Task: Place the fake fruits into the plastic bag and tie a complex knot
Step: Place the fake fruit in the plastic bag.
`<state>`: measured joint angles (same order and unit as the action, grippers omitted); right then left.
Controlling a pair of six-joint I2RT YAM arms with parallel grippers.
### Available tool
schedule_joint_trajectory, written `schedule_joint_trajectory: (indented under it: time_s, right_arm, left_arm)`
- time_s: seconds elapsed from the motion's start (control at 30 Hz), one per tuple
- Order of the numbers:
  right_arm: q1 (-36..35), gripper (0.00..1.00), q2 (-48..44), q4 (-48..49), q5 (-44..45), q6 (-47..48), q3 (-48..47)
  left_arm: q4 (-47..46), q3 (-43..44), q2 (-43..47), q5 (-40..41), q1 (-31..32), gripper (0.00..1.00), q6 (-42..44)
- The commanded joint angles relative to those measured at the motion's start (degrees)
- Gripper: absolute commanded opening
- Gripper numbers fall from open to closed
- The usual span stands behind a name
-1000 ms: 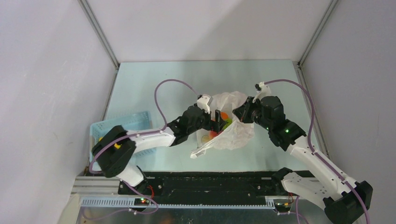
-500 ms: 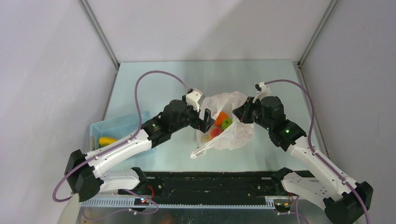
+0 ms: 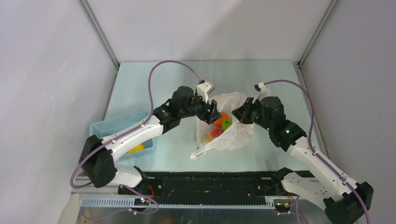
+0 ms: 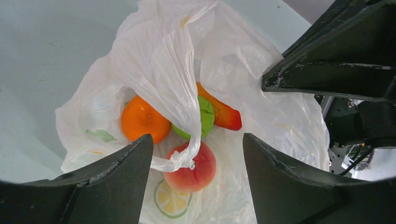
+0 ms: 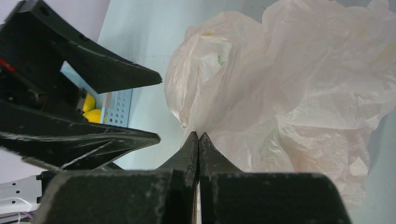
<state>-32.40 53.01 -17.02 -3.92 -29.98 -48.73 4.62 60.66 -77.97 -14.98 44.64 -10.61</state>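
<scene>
On table point(image 3: 140, 84): plastic bag point(image 3: 236, 135), mouth up, 4 fake fruits point(image 4: 142, 119) visible inside. Over mouth: left gripper point(image 4: 196, 140), jaws apart astride a loose fold. At right rim: right gripper point(image 5: 198, 135), pinched on film.

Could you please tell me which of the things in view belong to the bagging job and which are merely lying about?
Belongs to the job:
- plastic bag
- orange fruit, green fruit and peach, all inside the bag
- yellow fruit, not yet bagged

Lying about:
- light blue basket, which only holds the yellow fruit
</scene>
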Motion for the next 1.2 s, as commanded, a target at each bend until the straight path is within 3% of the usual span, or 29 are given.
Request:
schedule_joint_trajectory:
  time_s: [0.0, 0.37, 0.9, 1.17]
  right_arm:
    - [-0.27, 0.00, -1.57, 0.18, 0.27, 0.50, -0.23]
    - [-0.25, 0.00, -2.27, -0.21, 0.80, 0.53, -0.23]
    - [-0.22, 0.00, -2.17, 0.37, 1.24, 0.27, -0.20]
    - [-0.38, 0.00, -1.72, 0.24, 2.13, 1.83, -0.22]
  left_arm:
    - [-6.36, 1.60, -2.39, -4.31, -0.41, 0.75, -1.60]
    - [-11.09, -0.13, -8.82, -6.17, -0.37, 0.69, -2.33]
    - [-17.14, -7.58, -10.94, -6.01, -0.11, 0.60, -5.08]
    - [-17.24, -7.32, -8.19, -4.39, 0.14, 0.22, -5.38]
